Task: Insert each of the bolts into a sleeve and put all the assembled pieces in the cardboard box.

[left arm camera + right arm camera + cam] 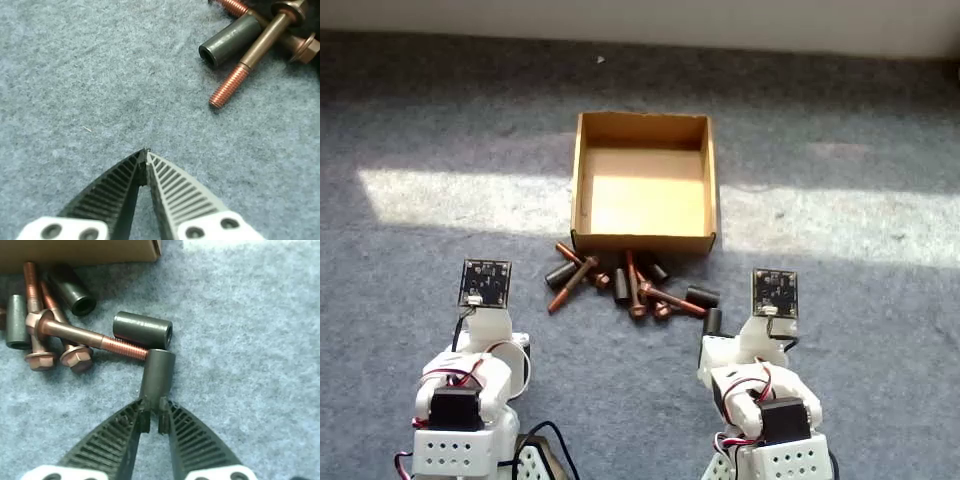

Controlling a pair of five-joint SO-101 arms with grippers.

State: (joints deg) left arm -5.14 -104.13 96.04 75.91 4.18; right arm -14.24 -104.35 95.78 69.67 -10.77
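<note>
An open cardboard box (578, 190) sits mid-carpet. Several copper bolts (636, 285) and dark sleeves (701, 296) lie piled in front of it. In the right wrist view, my right gripper (151, 415) is nearly shut, its tips above the near end of a dark sleeve (158, 371). That sleeve points toward the pile, and its far end touches the threaded tip of a bolt (85, 335). Another sleeve (142, 330) lies just beyond. My left gripper (146, 154) is shut and holds nothing, low over bare carpet. A sleeve (230, 44) and a bolt (257, 50) lie a short way past it.
Grey carpet surrounds the box and the pile on all sides. The left arm (480, 345) and the right arm (755, 380) stand at the near edge, one on each side of the pile. The box's front wall (80, 250) is close behind the parts.
</note>
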